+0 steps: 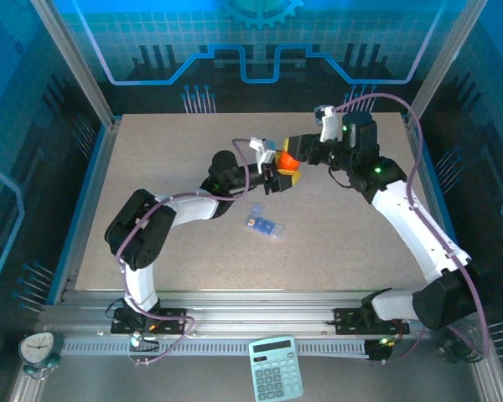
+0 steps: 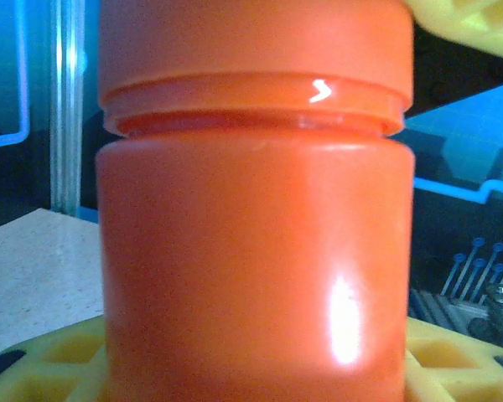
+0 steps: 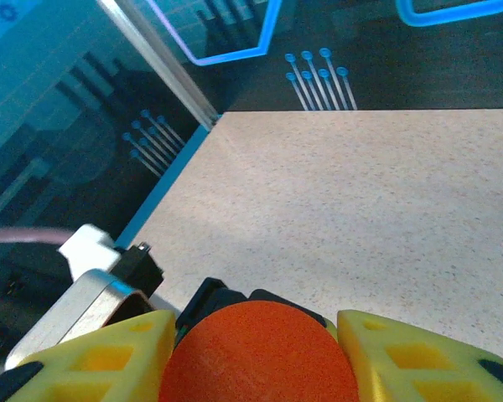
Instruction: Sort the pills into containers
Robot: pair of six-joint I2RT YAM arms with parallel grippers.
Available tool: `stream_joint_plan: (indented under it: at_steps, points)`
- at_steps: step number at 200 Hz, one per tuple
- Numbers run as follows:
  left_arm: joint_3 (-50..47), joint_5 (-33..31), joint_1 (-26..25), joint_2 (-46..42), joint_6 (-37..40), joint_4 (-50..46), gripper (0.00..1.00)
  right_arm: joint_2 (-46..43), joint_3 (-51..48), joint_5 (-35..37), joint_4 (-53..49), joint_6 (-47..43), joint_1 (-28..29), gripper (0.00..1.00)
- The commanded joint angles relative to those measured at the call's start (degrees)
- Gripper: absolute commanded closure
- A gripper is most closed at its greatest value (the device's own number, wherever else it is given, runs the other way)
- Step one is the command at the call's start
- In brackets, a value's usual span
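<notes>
An orange bottle [image 1: 287, 163] is held upright above the middle of the table, between both arms. My left gripper [image 1: 273, 178] is shut on its body [image 2: 251, 251], with its yellow fingers [image 2: 46, 360] showing on both sides at the bottle's base. From above, my right gripper [image 3: 256, 360] is shut on the round orange cap [image 3: 256, 352], a yellow finger [image 3: 96, 360] pressed against each side. The containers, compartments of a small translucent blue pill box [image 1: 264, 224], lie flat on the table just in front of the bottle. The pills are hidden.
The speckled table [image 1: 125, 188] is walled by blue-lit panels and metal posts [image 1: 75, 59] at the back corners. A calculator [image 1: 276, 379] and a small clock [image 1: 38, 347] lie beyond the near rail, off the work surface.
</notes>
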Motion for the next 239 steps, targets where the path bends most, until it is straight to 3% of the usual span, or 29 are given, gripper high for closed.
stream_joint_plan:
  at_steps: [1,64,89,131,150,199,239]
  points:
    - [1.2,-4.9,-2.3,-5.1,6.9,2.3,0.88,1.3,-2.1,5.2,-3.9,3.3,3.6,0.55]
    - [1.2,-5.3,-2.5,-4.3,6.5,3.0,0.88,1.7,-1.2,7.1,-5.1,3.5,3.8,0.53]
    - [1.2,-5.2,-2.3,-3.7,5.7,3.3,0.89,1.3,0.1,5.4,-5.7,3.5,2.0,0.46]
    - [1.2,-2.6,-1.1,-2.2,2.0,5.0,0.90,-1.0,3.3,-4.3,-6.0,3.0,-3.8,0.20]
    - [0.9,-0.9,-0.6,-2.1,0.8,5.3,0.90,-2.4,4.7,-9.3,-6.7,0.6,-5.7,0.12]
    - [1.7,6.8,1.5,-1.9,-4.2,5.4,0.90,-1.6,6.4,-22.9,-9.5,-8.8,-11.7,0.09]
    - [2.7,11.5,2.1,-1.9,-6.8,4.3,0.90,2.0,11.1,-29.1,-15.8,-17.0,-12.3,0.09]
